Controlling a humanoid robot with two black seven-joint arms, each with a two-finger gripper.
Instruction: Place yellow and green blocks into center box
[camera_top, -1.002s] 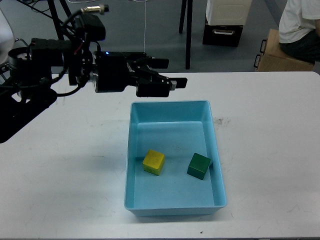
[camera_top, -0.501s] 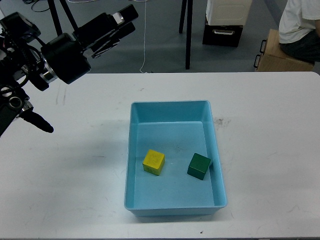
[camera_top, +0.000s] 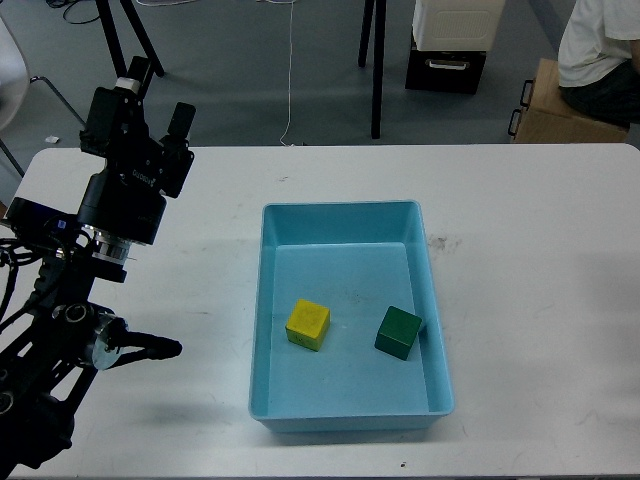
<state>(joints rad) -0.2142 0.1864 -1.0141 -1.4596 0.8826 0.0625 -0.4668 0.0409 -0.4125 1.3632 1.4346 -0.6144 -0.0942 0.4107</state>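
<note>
A yellow block (camera_top: 308, 324) and a green block (camera_top: 398, 332) lie side by side inside the light blue box (camera_top: 343, 216) at the middle of the white table. My left gripper (camera_top: 155, 100) is at the far left, well away from the box, pointing up and away over the table's back left part. Its two fingers stand apart and hold nothing. My right gripper is out of view.
Beyond the table's far edge there are black stand legs (camera_top: 375, 60), a white and black case (camera_top: 452, 40) on the floor, and a seated person with a cardboard box (camera_top: 560, 105) at the back right.
My left arm has swung back from above the box's far left corner to the left side and turned its gripper upward. The blocks have not moved.
</note>
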